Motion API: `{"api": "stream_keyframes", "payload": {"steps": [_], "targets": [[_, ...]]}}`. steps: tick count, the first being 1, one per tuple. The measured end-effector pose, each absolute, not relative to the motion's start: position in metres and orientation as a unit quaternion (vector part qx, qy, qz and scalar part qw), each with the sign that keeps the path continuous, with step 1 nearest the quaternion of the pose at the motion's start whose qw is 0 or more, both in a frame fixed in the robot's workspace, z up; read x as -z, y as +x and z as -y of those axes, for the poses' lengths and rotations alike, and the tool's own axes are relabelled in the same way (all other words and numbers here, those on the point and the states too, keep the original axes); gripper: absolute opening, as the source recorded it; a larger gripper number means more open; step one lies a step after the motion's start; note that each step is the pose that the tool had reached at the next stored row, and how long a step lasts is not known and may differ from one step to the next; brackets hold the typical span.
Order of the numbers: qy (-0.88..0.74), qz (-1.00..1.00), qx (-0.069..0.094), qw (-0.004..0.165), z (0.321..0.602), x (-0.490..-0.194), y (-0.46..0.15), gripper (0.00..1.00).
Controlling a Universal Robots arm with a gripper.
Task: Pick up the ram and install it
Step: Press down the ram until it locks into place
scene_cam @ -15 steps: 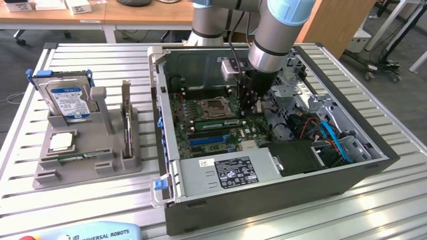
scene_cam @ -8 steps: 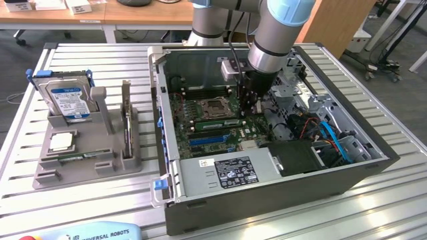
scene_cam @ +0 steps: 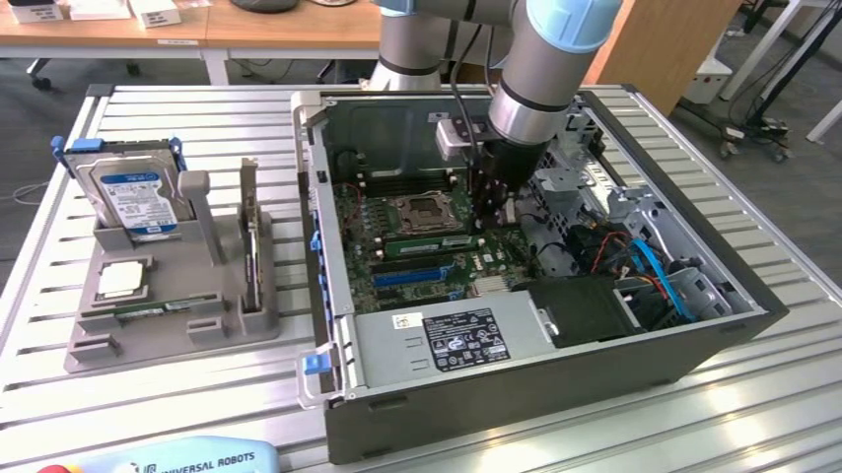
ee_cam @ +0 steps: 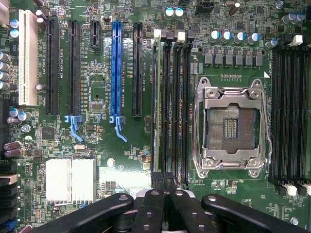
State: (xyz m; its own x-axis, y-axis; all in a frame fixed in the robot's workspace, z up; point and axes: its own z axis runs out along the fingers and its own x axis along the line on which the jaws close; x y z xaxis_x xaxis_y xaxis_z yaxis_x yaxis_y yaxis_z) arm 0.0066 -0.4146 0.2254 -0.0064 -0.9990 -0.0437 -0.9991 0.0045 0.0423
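The ram [ee_cam: 155, 97] is a thin green stick seen edge-on, lying along the outermost memory slot beside the empty processor socket [ee_cam: 231, 126]. In the exterior view the ram [scene_cam: 428, 239] shows as a green strip on the motherboard [scene_cam: 394, 266], just below the socket [scene_cam: 424, 210]. My gripper [ee_cam: 163, 180] is shut, its black fingertips [ee_cam: 170, 182] pressed together right at one end of that stick. From the frames I cannot tell whether they touch it. In the exterior view the gripper [scene_cam: 496, 219] reaches down into the open computer case [scene_cam: 526, 384].
Empty black memory slots [ee_cam: 177, 102] run beside the ram, and blue and black expansion slots [ee_cam: 115, 68] lie further off. On the exterior view's left, a grey holder [scene_cam: 158, 330] carries a hard drive [scene_cam: 132, 197] and a square silver chip [scene_cam: 118, 281]. Cables and a power supply [scene_cam: 448, 340] crowd the case.
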Motion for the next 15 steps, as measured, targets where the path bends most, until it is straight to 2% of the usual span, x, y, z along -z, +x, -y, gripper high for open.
{"api": "stream_keyframes", "payload": {"steps": [15], "targets": [[-0.705,-0.709,-0.03,0.001,0.4146,-0.2247,0.0066,0.1]]}}
